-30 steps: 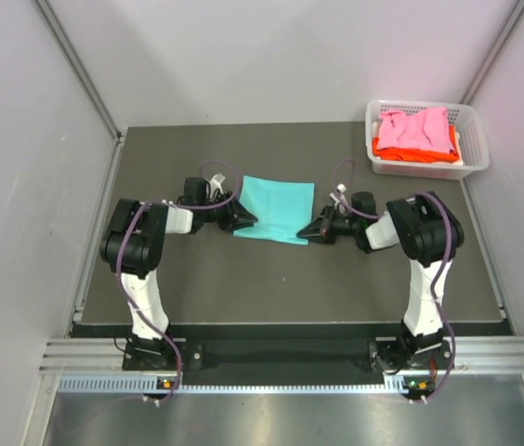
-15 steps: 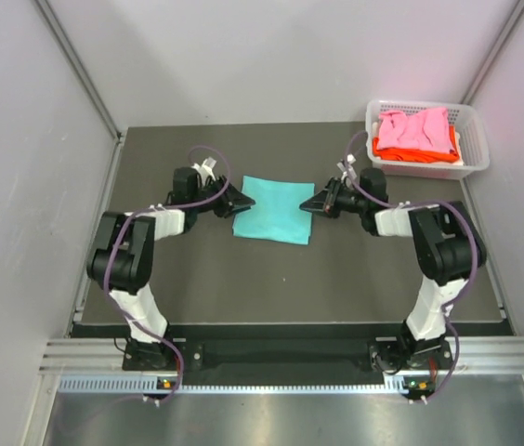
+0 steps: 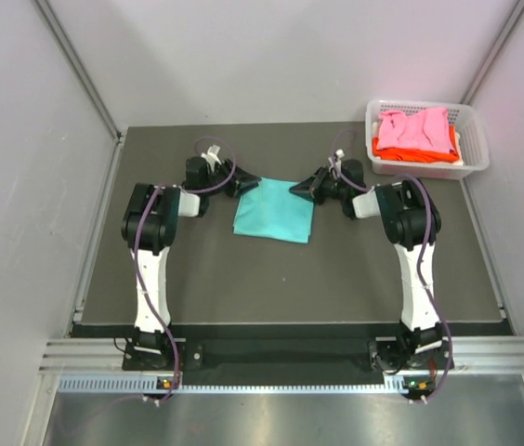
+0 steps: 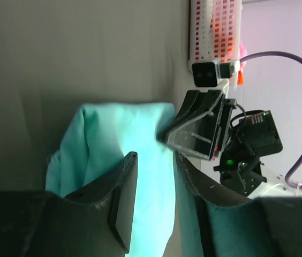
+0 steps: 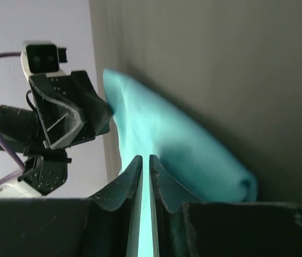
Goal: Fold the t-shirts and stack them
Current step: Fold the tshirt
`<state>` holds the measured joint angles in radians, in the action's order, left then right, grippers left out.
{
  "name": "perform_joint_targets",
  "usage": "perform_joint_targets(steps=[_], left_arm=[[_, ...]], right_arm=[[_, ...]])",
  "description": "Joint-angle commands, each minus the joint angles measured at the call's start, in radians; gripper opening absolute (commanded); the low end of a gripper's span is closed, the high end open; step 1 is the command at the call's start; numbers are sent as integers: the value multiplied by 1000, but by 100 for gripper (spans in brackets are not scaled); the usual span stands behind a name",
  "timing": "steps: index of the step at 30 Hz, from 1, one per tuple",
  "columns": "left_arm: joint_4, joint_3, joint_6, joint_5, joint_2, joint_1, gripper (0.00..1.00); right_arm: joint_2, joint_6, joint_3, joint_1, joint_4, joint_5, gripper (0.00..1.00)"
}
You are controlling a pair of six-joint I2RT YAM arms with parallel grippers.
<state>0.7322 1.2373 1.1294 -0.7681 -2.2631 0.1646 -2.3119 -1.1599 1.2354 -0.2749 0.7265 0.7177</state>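
A white plastic lattice basket (image 3: 425, 169) is pictured at the two o'clock corner of a dark grey table mat (image 3: 271, 279), set close against its right edge. The mat is enclosed by pale grey walls (image 3: 20, 186), and a ribbed aluminium rail (image 3: 85, 356) is seen along its six o'clock edge.

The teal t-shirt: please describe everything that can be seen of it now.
The teal t-shirt is soft, plain cloth, folded into a flat, roughly square packet on the dark table between the arms. The right gripper moves over its far right corner with fingers nearly shut; the left gripper has its fingers apart around the far left corner. Nothing else touches it.
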Motion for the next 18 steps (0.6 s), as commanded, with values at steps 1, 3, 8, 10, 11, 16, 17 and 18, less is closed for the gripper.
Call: perform_joint_targets(steps=[1,3,8,10,11,16,17,18], left_arm=[[-43,106,-42,29,-42,-30,39],[-152,155,-75,30,-87,-36,39],[-399,356,-143,9,-202,-57,39],[-483,433,-178,6,-214,-71,40],[-544,465,-242,28,-213,-76,40],[-991,597,-449,186,-90,-105,51],[-1040,594,-506,219,-14,-105,52],[-1074,550,-519,281,29,-105,53]], right_arm=[[-7,113,127,43,-152,-70,11],[-17,186,189,59,-286,-99,11],[-53,317,340,94,-517,-129,11],[-57,385,444,98,-672,-139,11],[-53,452,481,106,-723,-142,11],[64,673,683,115,-1141,-253,18],[97,728,687,114,-1194,-277,21],[130,753,673,112,-1237,-326,24]])
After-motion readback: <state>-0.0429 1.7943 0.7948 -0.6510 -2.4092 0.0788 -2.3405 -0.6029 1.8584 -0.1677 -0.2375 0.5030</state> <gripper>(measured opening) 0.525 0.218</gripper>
